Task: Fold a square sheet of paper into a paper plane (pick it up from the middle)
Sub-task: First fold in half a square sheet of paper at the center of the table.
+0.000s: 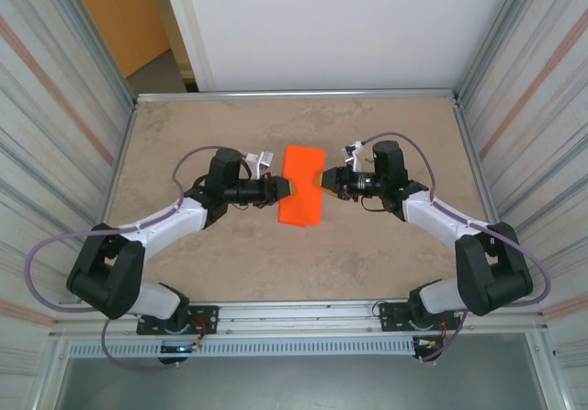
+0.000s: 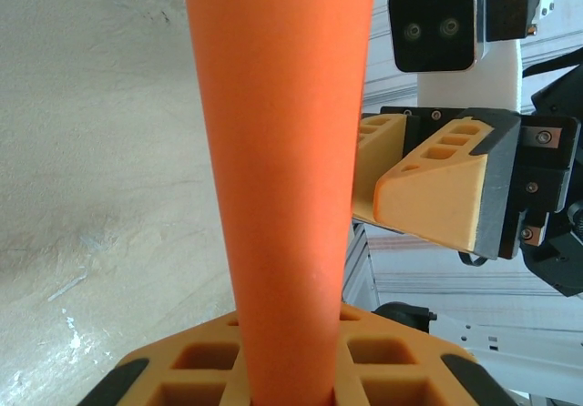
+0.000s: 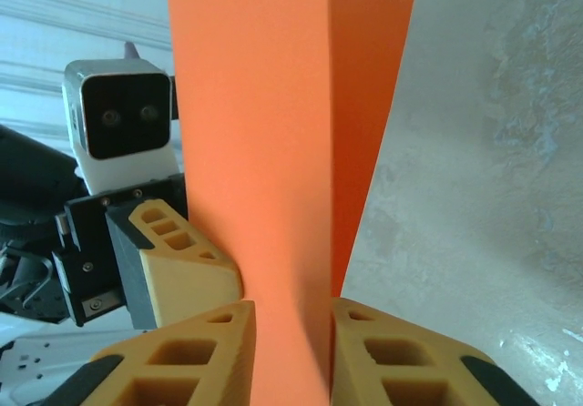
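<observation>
The square sheet of paper [image 1: 301, 186] is bright orange and folded to a narrower strip, lying between the two grippers at mid-table. In the left wrist view the paper [image 2: 282, 151] rises out of the middle of my left gripper [image 2: 290, 351], whose jaws close on it and whose gap it covers. In the right wrist view the paper [image 3: 255, 106] shows two layers and passes between the spread fingers [image 3: 196, 351] of my right gripper [image 3: 293, 333]. From above, the left gripper [image 1: 283, 188] meets the strip's left edge and the right gripper [image 1: 323, 179] its right edge.
Beige table [image 1: 230, 263] with a raised rim, corrugated walls on both sides and a white panel at the back. A dull orange-brown panel [image 1: 115, 15] stands beyond the far left corner. Each wrist view shows the other arm's camera block [image 2: 433, 25] close ahead.
</observation>
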Robot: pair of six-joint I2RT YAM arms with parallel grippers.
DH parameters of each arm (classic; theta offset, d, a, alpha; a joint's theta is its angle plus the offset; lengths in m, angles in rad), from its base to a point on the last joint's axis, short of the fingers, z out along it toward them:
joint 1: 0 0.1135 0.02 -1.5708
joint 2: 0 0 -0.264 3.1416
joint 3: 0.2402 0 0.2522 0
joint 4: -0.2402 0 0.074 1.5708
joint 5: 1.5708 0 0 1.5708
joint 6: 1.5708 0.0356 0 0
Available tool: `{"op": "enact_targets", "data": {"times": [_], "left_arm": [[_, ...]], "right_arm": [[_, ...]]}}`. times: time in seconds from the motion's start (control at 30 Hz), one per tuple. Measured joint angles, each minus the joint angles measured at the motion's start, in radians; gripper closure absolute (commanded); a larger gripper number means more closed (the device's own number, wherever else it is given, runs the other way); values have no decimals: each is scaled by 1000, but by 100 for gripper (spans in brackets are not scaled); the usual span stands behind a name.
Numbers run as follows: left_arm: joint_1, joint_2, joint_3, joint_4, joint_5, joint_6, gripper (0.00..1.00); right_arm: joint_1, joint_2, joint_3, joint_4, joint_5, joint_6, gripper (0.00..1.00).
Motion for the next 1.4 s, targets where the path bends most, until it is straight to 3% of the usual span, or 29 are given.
{"op": "enact_targets", "data": {"times": [0.1,0.2,0.47,0.6,0.77,0.93,1.17,1.4], "left_arm": [[0,0,0,0,0,-7,79],[0,0,0,0,0,-14,76],[56,-43,-34,-99,-122,13,26],[121,-126,-95,-166,-193,34,16],[192,-200,-154,-207,-233,47,12],[202,-242,-179,-220,-248,66,11],[202,-249,-208,-214,-237,70,11],[202,-272,-253,-212,-235,68,12]], "right_arm": [[8,0,-1,5,-7,-1,83],[17,3,-1,7,-6,-5,99],[-4,11,21,-104,30,-14,100],[-70,-16,72,-243,43,-61,100],[-124,-63,177,-450,57,-137,100],[-103,-64,298,-594,80,-173,100],[11,74,348,-576,99,-157,100],[62,258,364,-464,99,-109,99]]}}
